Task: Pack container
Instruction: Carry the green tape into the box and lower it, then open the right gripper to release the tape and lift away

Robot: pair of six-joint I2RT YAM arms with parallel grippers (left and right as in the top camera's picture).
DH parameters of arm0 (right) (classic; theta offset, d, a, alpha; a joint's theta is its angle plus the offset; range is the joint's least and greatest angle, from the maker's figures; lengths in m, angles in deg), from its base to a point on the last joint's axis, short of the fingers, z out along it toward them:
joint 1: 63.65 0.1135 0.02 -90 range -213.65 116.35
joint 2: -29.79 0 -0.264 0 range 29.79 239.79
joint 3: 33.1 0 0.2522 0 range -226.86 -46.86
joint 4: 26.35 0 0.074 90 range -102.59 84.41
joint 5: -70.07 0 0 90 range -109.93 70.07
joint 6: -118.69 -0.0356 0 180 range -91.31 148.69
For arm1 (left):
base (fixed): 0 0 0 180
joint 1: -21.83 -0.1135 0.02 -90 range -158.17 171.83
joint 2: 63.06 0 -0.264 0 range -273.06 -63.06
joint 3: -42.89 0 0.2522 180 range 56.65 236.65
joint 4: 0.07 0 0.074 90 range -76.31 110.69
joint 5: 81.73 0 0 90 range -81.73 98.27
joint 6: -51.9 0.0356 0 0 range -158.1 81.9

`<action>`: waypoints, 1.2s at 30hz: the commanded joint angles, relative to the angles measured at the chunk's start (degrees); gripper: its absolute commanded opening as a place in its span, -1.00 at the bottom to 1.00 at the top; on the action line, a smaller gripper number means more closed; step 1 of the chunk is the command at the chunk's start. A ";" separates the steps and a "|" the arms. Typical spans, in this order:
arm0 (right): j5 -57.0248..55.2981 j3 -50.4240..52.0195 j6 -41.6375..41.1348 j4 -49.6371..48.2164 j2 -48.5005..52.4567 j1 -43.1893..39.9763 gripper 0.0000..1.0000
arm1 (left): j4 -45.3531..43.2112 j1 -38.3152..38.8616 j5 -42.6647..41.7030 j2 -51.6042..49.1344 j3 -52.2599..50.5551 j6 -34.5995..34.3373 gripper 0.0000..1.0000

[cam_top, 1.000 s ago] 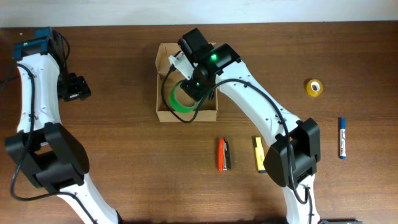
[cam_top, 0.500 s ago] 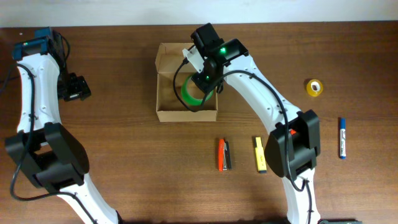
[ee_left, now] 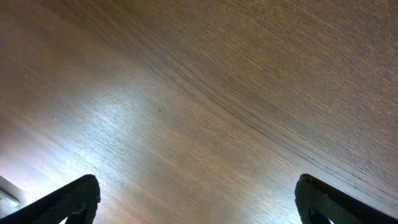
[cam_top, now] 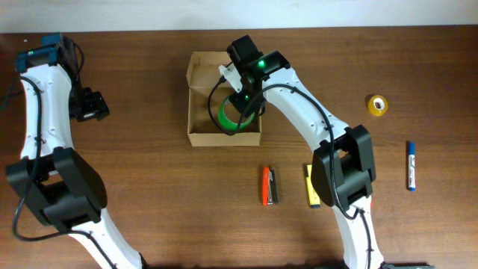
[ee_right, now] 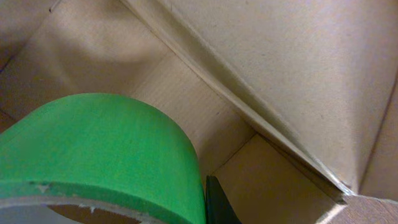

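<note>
Over the tabletop (cam_top: 149,187) now; the cardboard box (cam_top: 203,112) sits at centre-left toward the far edge, lid flap folded back, open side up; the right gripper (cam_top: 240,104) is down inside it, over the right half, jaws closed on the wall of a green roll of tape (cam_top: 237,116). The roll is held tilted, its hole facing up, by the box's right wall; the right wrist view shows its green band (ee_right: 93,149) filling the lower left, one dark finger (ee_right: 217,202) tight against it, box floor and a wall fold (ee_right: 261,124) just behind. The arm itself covers the box's upper right corner from above.

Outside the box: an orange and black item (cam_top: 269,185) and a yellow and black item (cam_top: 311,184) lie near each other in front of it, the right arm's elbow beside the yellow one; a small yellow roll (cam_top: 379,105) sits well to the right; a blue marker (cam_top: 411,166) lies further right.

The left gripper (cam_top: 89,106) hangs well apart, far left; jaws spread wide, both fingertips (ee_left: 68,202) at the frame's bottom corners over bare wood.
</note>
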 commanded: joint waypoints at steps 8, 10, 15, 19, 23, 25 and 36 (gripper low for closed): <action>1.16 4.68 -0.66 -0.92 1.92 0.09 -0.93 | -0.17 -0.13 -0.22 0.33 -0.57 0.90 1.00; 1.16 5.35 -0.66 -0.94 1.92 0.09 -0.93 | -0.17 -0.13 -0.20 0.33 -0.57 0.90 0.99; 1.14 5.44 -0.68 -1.05 1.92 0.09 -0.51 | -0.17 -0.13 -0.22 0.33 -0.57 0.90 0.99; 1.14 5.44 -0.68 -1.11 1.90 0.11 0.42 | -0.17 -0.13 -0.22 0.33 -0.57 0.90 1.00; 1.05 5.42 -0.66 -1.11 1.40 0.11 0.64 | -0.17 -0.13 -0.22 0.33 -0.57 0.90 1.00; 0.42 5.42 -0.68 -1.27 0.55 0.11 0.66 | -0.17 -0.13 -0.22 0.33 -0.57 0.90 1.00; -6.56 5.42 -1.33 -1.14 -9.09 0.09 0.82 | -0.17 -0.13 -0.20 0.33 -0.57 0.90 1.00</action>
